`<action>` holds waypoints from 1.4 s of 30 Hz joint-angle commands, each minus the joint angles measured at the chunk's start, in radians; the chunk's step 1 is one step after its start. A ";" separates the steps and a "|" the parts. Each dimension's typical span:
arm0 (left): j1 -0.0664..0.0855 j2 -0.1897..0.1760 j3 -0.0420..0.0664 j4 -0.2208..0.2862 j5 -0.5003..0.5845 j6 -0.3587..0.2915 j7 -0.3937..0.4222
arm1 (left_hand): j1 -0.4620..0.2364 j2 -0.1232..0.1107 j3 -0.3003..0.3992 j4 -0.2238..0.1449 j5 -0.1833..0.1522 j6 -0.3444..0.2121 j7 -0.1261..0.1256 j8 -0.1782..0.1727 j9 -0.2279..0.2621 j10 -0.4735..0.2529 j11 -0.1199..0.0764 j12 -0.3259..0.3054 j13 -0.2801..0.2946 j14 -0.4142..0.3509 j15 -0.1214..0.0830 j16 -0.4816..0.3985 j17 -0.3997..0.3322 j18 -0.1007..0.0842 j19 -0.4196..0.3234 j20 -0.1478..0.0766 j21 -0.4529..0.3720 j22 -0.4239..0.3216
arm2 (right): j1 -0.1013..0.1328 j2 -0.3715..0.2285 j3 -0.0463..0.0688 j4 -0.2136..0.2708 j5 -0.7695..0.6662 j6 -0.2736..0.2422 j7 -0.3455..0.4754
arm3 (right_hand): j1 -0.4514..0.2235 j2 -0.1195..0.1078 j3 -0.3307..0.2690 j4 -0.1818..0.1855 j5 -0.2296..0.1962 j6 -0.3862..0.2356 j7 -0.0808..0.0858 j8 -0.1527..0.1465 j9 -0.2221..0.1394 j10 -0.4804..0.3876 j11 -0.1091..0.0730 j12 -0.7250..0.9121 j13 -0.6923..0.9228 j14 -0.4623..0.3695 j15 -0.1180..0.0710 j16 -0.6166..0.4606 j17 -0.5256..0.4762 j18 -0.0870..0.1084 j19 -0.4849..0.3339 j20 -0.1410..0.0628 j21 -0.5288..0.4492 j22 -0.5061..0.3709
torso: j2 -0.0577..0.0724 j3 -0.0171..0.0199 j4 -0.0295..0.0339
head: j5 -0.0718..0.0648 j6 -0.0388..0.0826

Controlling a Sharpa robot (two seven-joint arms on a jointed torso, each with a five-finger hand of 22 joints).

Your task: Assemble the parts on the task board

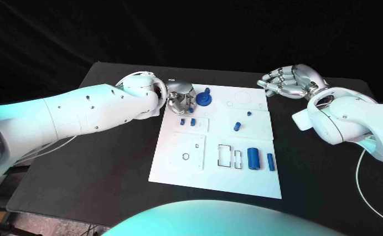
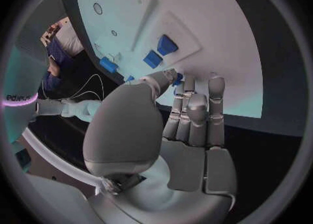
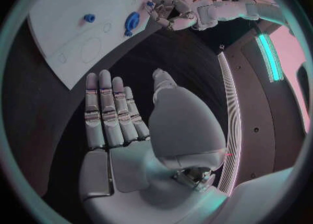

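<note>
The white task board (image 1: 180,161) lies mid-table. My left hand (image 1: 180,98) hovers over its far left corner, fingers pointing down. In the left wrist view its thumb and a fingertip pinch a small blue part (image 2: 177,79). Beside that hand stands a round blue knob (image 1: 205,99). Just nearer me, two small blue parts (image 1: 187,121) sit on the board. Two more small parts (image 1: 237,127) lie mid-board, and two blue cylinders (image 1: 254,158) stand near the right edge. My right hand (image 1: 289,81) floats off the board's far right corner, fingers straight and holding nothing.
Rectangular slots (image 1: 229,156) and round holes (image 1: 185,157) mark the board's near half. Black table (image 1: 96,180) surrounds the board on every side. In the right wrist view the left hand (image 3: 171,13) reaches the board beside the knob (image 3: 132,21).
</note>
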 commanded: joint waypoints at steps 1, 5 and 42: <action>0.000 -0.001 0.000 -0.001 0.011 -0.013 0.010 | -0.006 -0.010 -0.008 0.001 -0.001 -0.014 0.002 -0.008 -0.002 0.002 0.007 -0.008 0.001 -0.008 0.009 0.000 -0.018 0.000 -0.006 0.002 -0.011 -0.012 | -0.001 0.000 0.000 0.000 -0.010 0.008 0.009 | 0.003 0.010 -0.005 0.000 0.005 -0.008 0.046 0.005 -0.001 -0.008 -0.001 0.003 -0.001 -0.001 0.002 -0.006 -0.001 0.005 0.002 0.004 -0.005 -0.001 | 0.000 0.0001 -0.0001 | 0.000 0.000; 0.000 -0.002 0.000 -0.004 0.014 -0.014 0.007 | -0.010 -0.018 -0.013 0.005 -0.001 -0.038 0.012 -0.027 -0.007 -0.017 0.017 -0.027 -0.003 -0.022 0.018 -0.011 -0.045 0.003 -0.022 0.008 -0.028 -0.034 | -0.001 -0.001 0.000 0.000 -0.010 0.008 0.009 | 0.003 0.009 -0.005 0.000 0.005 -0.008 0.046 0.005 -0.001 -0.008 -0.001 0.003 -0.001 -0.001 0.002 -0.006 -0.001 0.005 0.002 0.004 -0.005 -0.001 | 0.000 0.0004 0.0002 | 0.000 0.000; 0.011 -0.199 0.061 0.097 1.055 -0.102 0.209 | 0.048 0.027 0.004 -0.013 0.006 -0.037 0.043 -0.026 0.012 -0.104 0.054 -0.078 -0.013 -0.203 0.047 -0.158 -0.351 0.015 -0.094 0.036 -0.111 -0.112 | -0.005 0.000 0.000 -0.005 -0.678 0.223 -0.053 | 0.197 -0.168 0.450 -0.090 -0.141 0.225 -0.030 -0.112 -0.108 0.261 -0.087 -0.298 0.001 0.360 -0.121 0.348 0.248 0.001 0.188 -0.131 0.406 0.295 | 0.000 0.0003 -0.0024 | -0.048 0.025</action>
